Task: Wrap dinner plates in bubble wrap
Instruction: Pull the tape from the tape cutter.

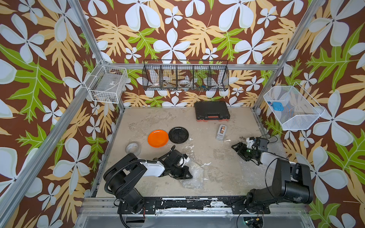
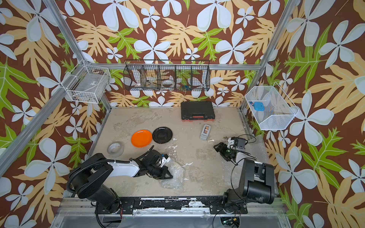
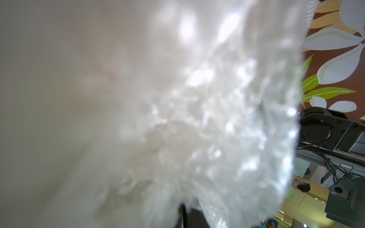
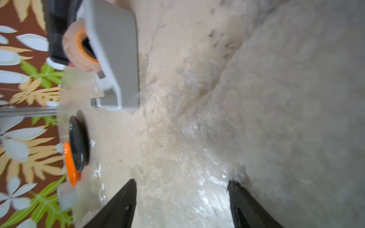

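Closed tight, the left gripper (image 1: 188,175) sits at the lower centre of both top views. Its tip is sunk into the crumpled bubble wrap (image 1: 192,180), which it pinches. Its arm folds at the lower left, the white forearm runs level toward the right, and the wrist dips to the table (image 1: 207,150). That wrap is a loose heap with its long axis running up and down the frame. In the left wrist view it covers almost everything.

At middle right the right gripper (image 1: 236,148) stands wide open and grips nothing. Its arm rises from the lower right, the forearm heads up-left, and the jaws point left, low over the table. In the right wrist view its black fingers (image 4: 118,207) straddle glinting plastic. The flat bubble wrap (image 1: 277,146) lies spread beneath this arm, against the table's right edge.

Farther up, left of centre, the orange plate (image 1: 158,138) and the black plate (image 1: 178,134) lie flat, side by side. Whether their rims touch I cannot tell. A tape roll (image 1: 133,148) lies left of them and a tape dispenser (image 1: 221,131) right of them, its length roughly up-down. A black case (image 1: 212,110) lies farthest back.
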Available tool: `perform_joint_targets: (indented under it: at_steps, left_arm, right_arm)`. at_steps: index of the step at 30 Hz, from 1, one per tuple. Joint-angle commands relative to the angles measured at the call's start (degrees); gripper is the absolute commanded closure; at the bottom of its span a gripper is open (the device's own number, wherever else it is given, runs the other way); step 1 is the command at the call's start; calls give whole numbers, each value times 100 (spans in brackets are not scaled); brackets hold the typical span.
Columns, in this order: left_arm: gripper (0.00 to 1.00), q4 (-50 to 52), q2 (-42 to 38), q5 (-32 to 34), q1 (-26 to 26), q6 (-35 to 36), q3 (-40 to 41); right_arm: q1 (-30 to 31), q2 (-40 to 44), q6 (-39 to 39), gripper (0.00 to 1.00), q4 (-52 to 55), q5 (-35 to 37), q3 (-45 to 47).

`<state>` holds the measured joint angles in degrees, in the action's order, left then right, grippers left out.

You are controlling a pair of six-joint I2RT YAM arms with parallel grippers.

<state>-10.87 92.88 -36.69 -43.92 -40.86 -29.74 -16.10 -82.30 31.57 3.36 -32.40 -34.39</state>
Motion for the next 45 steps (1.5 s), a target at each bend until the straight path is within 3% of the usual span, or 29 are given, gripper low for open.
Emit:
perform_joint_targets:
  at_steps: [1, 5, 9, 18, 24, 29, 36, 41, 45]
  left_arm:
    - [92, 1430, 114, 795, -2, 17, 73]
    - [92, 1463, 177, 790, -2, 65, 6]
    - [92, 1501, 170, 792, -2, 78, -41]
    - [92, 1468, 167, 777, -2, 65, 45]
    - [92, 1413, 178, 742, 0, 43, 69]
    - [92, 1413, 187, 738, -2, 62, 86]
    - [92, 1388, 169, 734, 6, 67, 116]
    - [92, 1359, 186, 717, 6, 61, 126]
    - [92, 1364, 178, 716, 6, 67, 139]
  right_arm:
    - [82, 209, -17, 29, 473, 149, -241]
    - [488, 1, -266, 33, 303, -567, -613]
    - [823, -560, -711, 34, 279, -515, -1264]
    - [836, -2077, -1496, 40, 183, -489, -2585]
    - [845, -2558, -1260, 36, -533, -1298, -2424]
    - [974, -2633, -1258, 31, -880, -1367, -2295]
    - [1079, -2371, -1268, 34, -810, -1352, -1978]
    - [1127, -2155, -1320, 42, -738, -1297, -1693]
    - [1192, -2156, -1480, 45, -523, -862, -1758]
